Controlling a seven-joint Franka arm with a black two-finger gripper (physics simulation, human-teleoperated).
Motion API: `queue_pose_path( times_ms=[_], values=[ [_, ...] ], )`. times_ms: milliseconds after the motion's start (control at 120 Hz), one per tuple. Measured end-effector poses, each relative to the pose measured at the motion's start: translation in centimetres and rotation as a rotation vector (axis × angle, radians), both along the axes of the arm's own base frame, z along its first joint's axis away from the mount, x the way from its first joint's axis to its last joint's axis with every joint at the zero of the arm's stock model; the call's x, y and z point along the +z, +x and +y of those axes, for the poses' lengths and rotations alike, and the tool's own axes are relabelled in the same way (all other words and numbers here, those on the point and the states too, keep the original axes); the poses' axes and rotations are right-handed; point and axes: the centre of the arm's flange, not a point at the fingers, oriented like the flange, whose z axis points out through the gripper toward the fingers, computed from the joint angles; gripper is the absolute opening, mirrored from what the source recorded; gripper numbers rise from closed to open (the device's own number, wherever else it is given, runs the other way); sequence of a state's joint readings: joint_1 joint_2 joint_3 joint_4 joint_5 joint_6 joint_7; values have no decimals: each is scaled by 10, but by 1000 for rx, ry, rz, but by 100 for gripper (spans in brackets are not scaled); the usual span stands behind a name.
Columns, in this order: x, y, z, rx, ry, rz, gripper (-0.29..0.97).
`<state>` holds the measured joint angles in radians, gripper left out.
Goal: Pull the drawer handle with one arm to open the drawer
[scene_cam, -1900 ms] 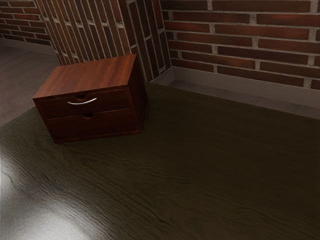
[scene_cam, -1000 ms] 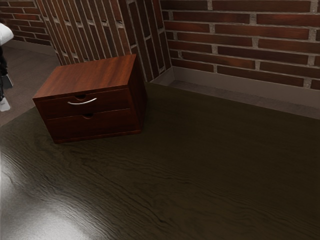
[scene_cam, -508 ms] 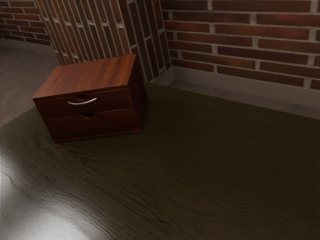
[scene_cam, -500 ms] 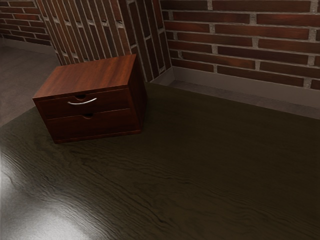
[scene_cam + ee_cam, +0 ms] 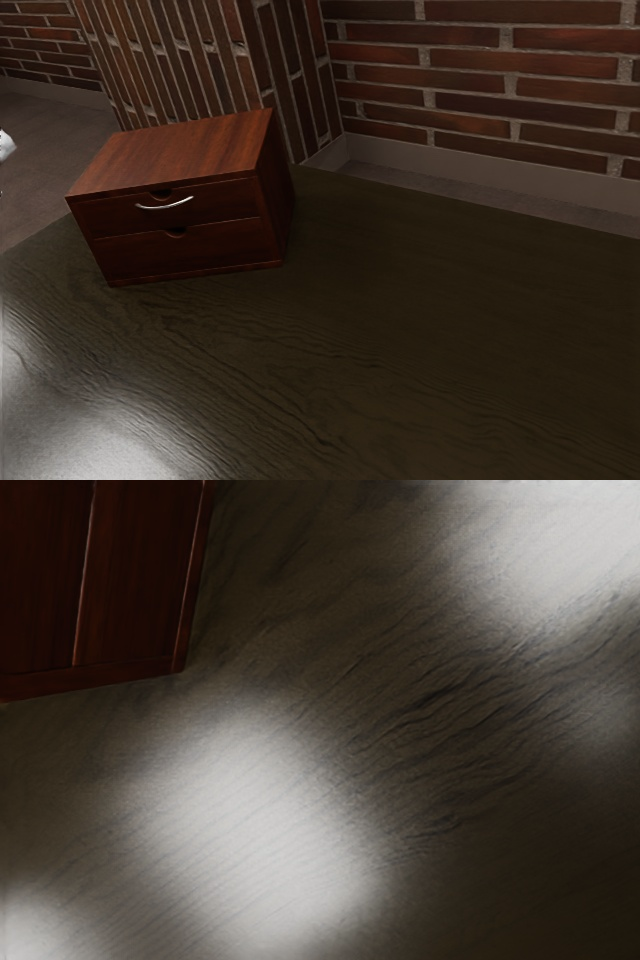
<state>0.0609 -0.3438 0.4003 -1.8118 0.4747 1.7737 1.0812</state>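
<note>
A small reddish-brown wooden cabinet [image 5: 180, 150] stands upright on the dark table [image 5: 400, 330]. Its upper drawer [image 5: 220, 203], closed flush, carries a curved silver handle [image 5: 164, 203].

Red brick wall [image 5: 480, 90] behind; dark wood-grain table [image 5: 420, 340], pale light patches [image 5: 250, 820]; grey floor [image 5: 45, 140].
</note>
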Motion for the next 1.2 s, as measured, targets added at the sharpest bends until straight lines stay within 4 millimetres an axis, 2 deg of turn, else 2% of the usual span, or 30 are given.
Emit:
queue_pose_path(
  times_ms=[183,375,683,783,958,1200],
  values=[
    [2,6,22,24,20,-33,68],
    [12,1,41,50,38,-64,68],
    [22,13,57,53,74,-78,68],
    [16,20,61,50,81,-68,68],
    [-1,44,63,28,85,-49,68],
    [-21,77,50,-34,85,-32,68]
  ],
)
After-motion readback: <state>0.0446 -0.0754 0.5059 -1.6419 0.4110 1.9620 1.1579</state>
